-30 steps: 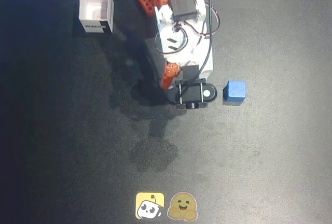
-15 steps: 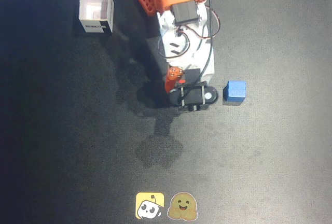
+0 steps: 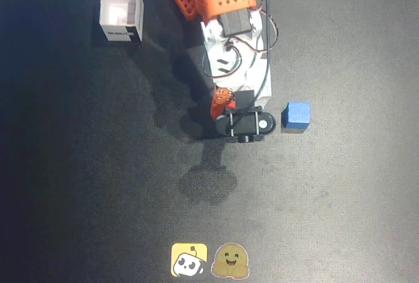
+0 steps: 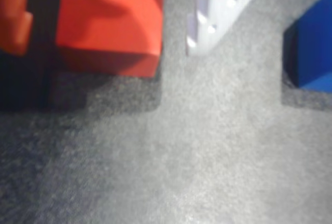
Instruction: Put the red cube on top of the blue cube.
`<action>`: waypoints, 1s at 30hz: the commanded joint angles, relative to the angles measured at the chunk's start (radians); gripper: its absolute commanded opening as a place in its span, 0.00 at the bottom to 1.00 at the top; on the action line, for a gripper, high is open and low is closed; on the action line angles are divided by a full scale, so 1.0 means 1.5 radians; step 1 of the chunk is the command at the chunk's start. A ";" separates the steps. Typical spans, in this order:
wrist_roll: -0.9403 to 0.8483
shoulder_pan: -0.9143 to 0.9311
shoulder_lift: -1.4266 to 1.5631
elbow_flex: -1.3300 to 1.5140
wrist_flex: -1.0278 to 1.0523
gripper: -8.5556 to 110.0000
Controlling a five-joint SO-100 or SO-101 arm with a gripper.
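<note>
Red cube (image 4: 109,24) sits between the tool's (image 4: 111,16) spread fingers — blue cube (image 4: 311,47) apart at right edge.

The overhead view looks straight down on the blue cube (image 3: 297,115) from afar; the wrist view shows it close, at its right edge (image 4: 314,53).

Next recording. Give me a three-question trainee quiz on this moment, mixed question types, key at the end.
1. True or false: the red cube already sits on the blue cube.
2. In the overhead view, which lies nearer the arm: (a) the blue cube, (b) the white box?
3. Fill in: in the wrist view, the red cube lies between the two ___.
Key: 1 false; 2 a; 3 fingers.
</note>
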 commanded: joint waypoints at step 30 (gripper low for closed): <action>0.035 -0.004 -0.020 0.065 -0.093 0.13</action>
